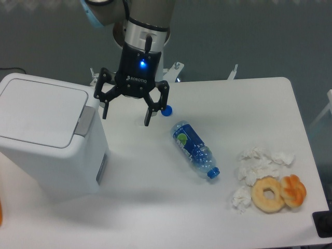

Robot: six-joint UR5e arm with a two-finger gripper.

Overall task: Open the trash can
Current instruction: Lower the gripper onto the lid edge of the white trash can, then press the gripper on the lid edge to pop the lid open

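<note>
You see a white trash can (pixel 49 137) with grey tab, black gripper (pixel 126 118) glowing blue, blue bottle (pixel 195 149), perhaps green-labelled.

A white table (pixel 270 104) stands before a plain grey-blue wall (pixel 249 36).

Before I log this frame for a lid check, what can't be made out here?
- Trash can: its left side and base run off the camera's left edge; the lid hinge is out of sight.
- Orange thing: cut by the left edge, unidentifiable.
- Black thing: cut at the right corner.
- Bottle label: too small to read.
- Gripper: height over the table is unclear.
</note>
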